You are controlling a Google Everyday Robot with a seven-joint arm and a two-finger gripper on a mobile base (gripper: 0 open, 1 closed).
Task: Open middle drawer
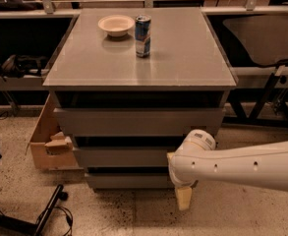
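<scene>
A grey cabinet has three handleless drawer fronts stacked under its flat top. The middle drawer is the medium-height grey panel between the taller top front and the shortest bottom front; it looks pushed in. My white arm reaches in from the right. My gripper hangs low in front of the cabinet's right side, its tan tip pointing down by the bottom drawer near the floor. The wrist covers the middle drawer's right end.
A white bowl and a blue can stand on the cabinet top. A cardboard box sits on the floor left of the cabinet. A black bar and cables lie at lower left. Metal frame legs stand at right.
</scene>
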